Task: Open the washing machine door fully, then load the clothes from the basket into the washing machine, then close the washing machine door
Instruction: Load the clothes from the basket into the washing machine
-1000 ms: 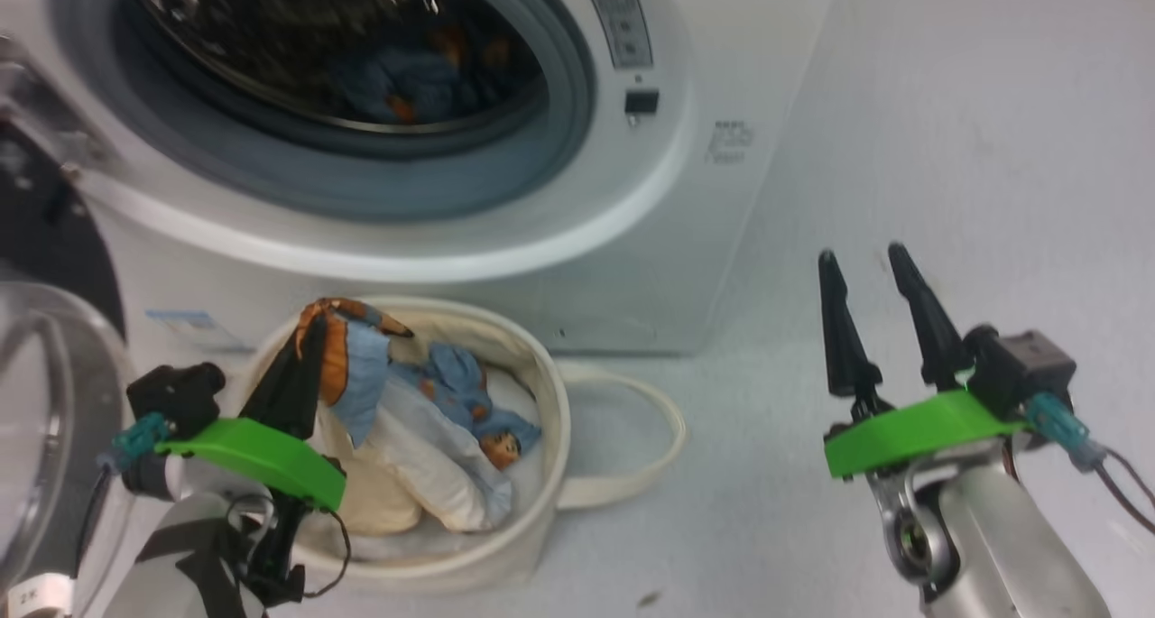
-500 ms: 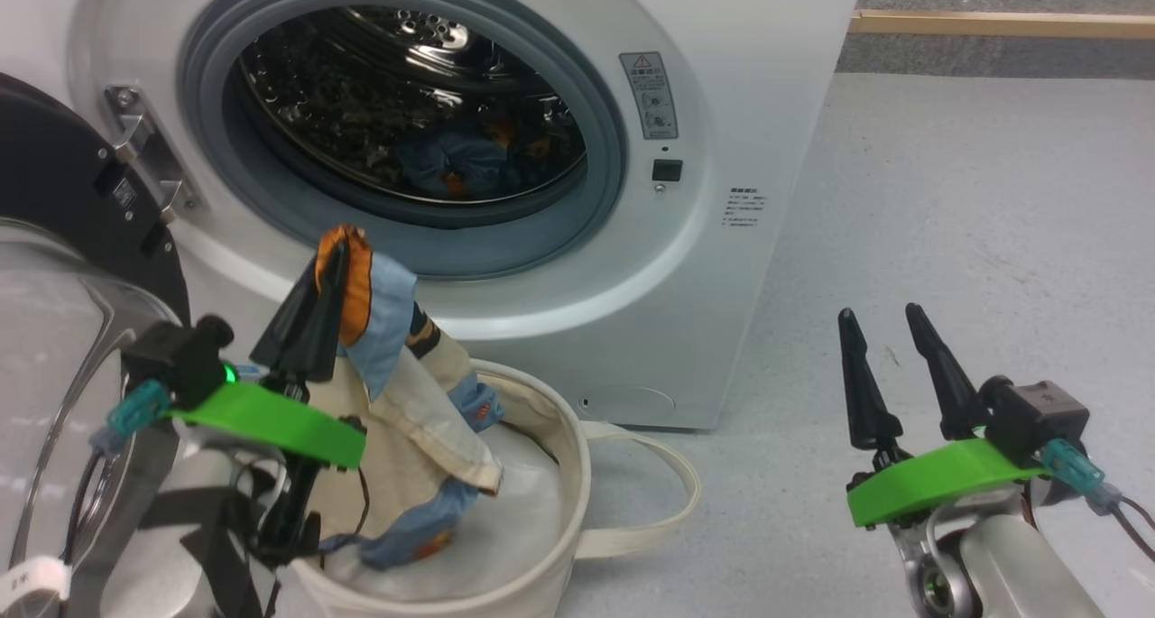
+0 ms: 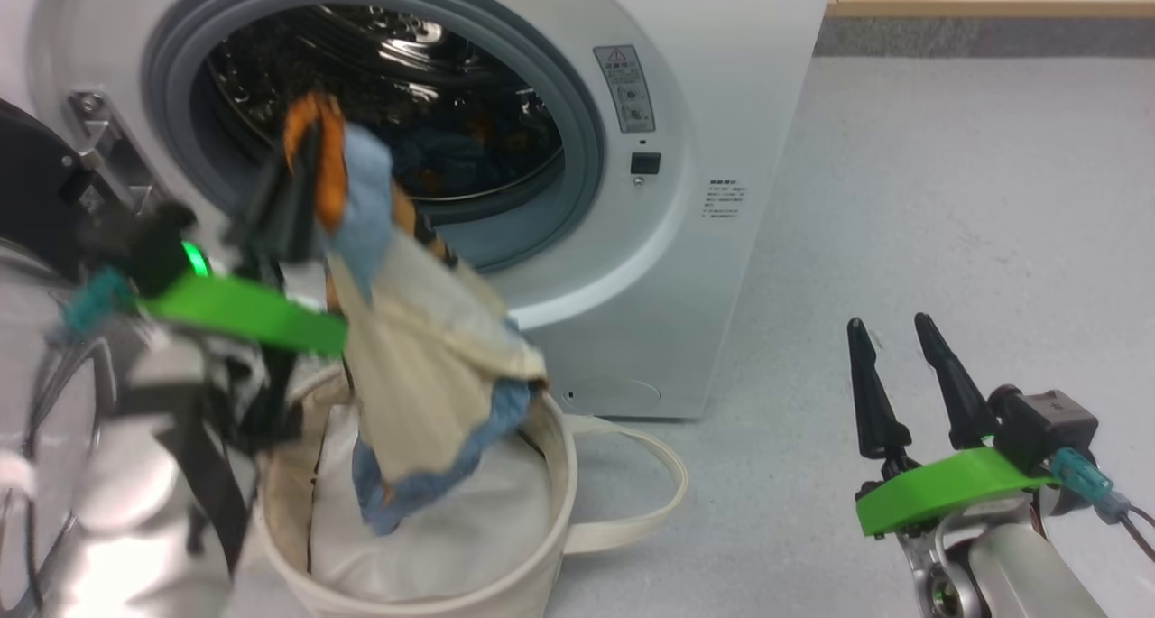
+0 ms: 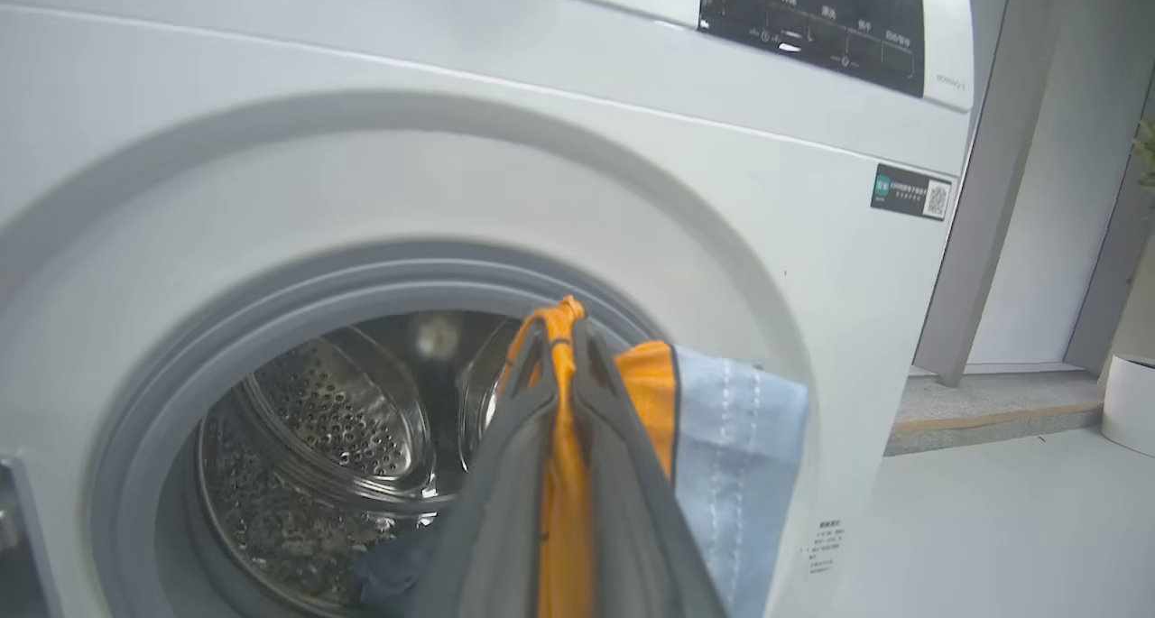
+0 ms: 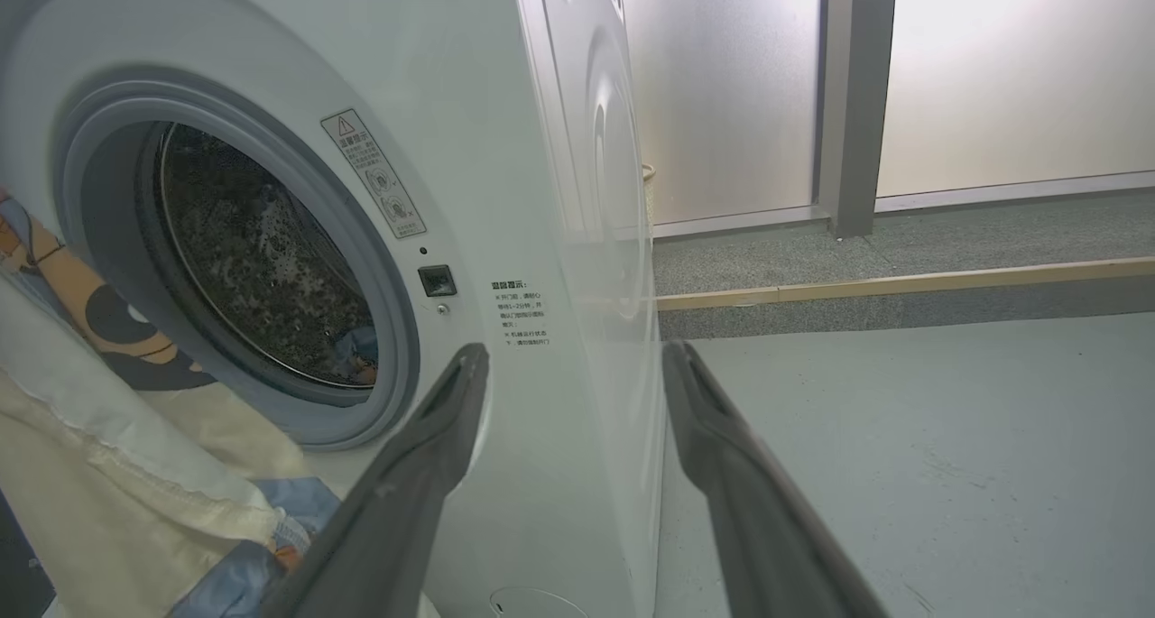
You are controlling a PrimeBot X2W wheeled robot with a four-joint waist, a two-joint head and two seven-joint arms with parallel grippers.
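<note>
Head view: clamps orange, blue and cream clothes [image 3: 424,347] in left gripper [image 3: 305,135] above round cream canvas basket [image 3: 566,451], before white washing machine [image 3: 686,266]; spreads right gripper [image 3: 889,327] wide, empty. Left wrist view: pinches clothes [image 4: 731,438] facing steel drum [image 4: 343,419]. Right wrist view: grips nothing.

left tool [image 3: 305,133] has lifted the clothes [image 3: 424,347] up toward the washing machine [image 3: 713,104].

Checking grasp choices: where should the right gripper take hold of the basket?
Probably the loop handle on the basket's right, approached from that side: it stands clear of the rim, thin enough for the open right gripper.
</note>
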